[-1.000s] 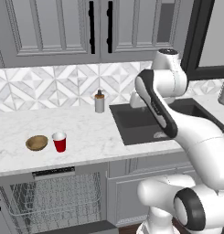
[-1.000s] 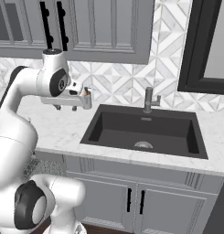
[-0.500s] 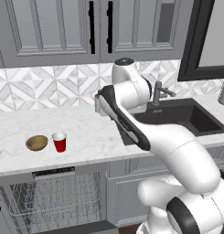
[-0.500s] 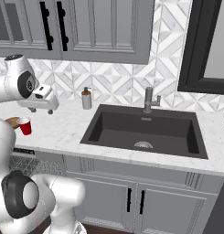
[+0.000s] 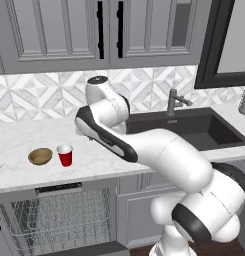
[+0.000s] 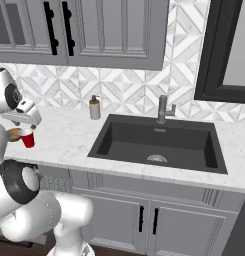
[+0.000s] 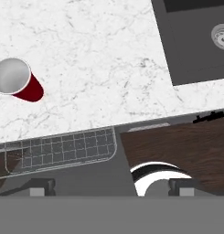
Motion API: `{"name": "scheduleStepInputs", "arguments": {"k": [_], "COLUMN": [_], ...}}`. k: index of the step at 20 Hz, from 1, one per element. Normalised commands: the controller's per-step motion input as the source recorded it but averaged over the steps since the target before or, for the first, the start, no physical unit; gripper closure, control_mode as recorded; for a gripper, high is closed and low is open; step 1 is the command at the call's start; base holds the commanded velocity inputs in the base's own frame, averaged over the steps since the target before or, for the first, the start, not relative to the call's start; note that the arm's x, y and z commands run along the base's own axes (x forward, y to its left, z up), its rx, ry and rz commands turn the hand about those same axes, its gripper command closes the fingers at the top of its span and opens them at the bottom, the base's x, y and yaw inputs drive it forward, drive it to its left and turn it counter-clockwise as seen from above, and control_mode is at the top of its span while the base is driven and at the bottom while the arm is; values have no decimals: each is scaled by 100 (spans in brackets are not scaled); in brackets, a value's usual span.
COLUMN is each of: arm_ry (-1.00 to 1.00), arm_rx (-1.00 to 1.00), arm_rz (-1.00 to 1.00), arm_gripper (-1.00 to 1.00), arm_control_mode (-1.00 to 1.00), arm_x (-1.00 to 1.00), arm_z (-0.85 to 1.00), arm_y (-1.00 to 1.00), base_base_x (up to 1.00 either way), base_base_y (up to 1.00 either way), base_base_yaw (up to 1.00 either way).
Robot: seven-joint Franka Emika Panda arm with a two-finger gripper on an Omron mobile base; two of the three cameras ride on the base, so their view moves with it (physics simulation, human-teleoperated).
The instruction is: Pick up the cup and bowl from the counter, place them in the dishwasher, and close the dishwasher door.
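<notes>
A home kitchen is showing here: grey panelled cabinets (image 5: 59, 30) hanging above a white marble counter (image 5: 24, 137), a dark inset sink (image 6: 159, 142) with faucet (image 6: 163, 109), and a dishwasher (image 5: 59, 220) standing open below.

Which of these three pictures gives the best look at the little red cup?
The left base view: the cup stands upright in full on the counter, close beside the bowl. The hand view looks down into its white inside near the frame's left edge. In the right base view it is small, with the robot's hand just above it.
</notes>
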Motion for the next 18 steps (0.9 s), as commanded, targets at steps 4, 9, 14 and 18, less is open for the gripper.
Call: {"name": "scheduleStepInputs", "arguments": {"k": [4,9,14,18], "arm_ry": [22,14,9,-1], "arm_rx": [-10,-2,0,1], "arm_rz": [6,5,5,0], "arm_gripper": [-100,-100,-100,-100], "arm_control_mode": [-100,-100,-100,-100], "arm_x": [0,31,57,71], "arm_z": [-12,-22,-41,-39], "arm_y": [81,36,20,5], "base_base_x": [0,0,0,0], "base_base_y": [0,0,0,0], "base_base_yaw": [0,0,0,0]}}
